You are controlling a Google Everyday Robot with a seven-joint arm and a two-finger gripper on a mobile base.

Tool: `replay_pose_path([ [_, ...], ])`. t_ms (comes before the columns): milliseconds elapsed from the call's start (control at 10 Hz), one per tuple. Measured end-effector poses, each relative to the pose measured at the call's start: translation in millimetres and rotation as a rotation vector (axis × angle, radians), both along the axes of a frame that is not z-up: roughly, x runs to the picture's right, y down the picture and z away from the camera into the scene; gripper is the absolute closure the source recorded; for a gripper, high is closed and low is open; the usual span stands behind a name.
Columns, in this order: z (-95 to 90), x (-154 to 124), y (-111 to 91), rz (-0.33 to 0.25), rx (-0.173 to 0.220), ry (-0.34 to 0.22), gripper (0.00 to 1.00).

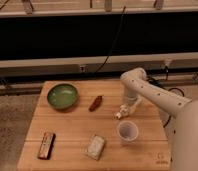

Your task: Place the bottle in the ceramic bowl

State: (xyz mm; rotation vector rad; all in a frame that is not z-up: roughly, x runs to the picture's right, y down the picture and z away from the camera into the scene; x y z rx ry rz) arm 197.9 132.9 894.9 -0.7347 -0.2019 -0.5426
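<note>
Location of the gripper [124, 109]: low over the right half of the wooden desk [72, 125], at the end of the white arm [152, 95] that reaches in from the right edge. The bottle [120, 114] lies tilted directly at the gripper's tip, in contact with it or just beside it. The gripper is shut, but whether it holds the bottle cannot be told. The bottle is on the desk, not in the ceramic bowl [62, 96]. The bowl stands well apart at the desk's far left. A reddish-brown item [96, 103] lies between the bowl and the bottle. A clear plastic cup [127, 132] stands upright near the bottle, on the side closer to the camera. A dark packet [46, 145] lies at the near left. A pale packet [95, 146] lies near the front centre.
</note>
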Motion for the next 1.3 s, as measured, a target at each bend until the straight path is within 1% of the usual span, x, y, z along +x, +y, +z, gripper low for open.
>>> replay_pose_path([
  [1300, -1.2, 4.7, 6.1, -0.016, 0.004, -0.017, 0.99],
])
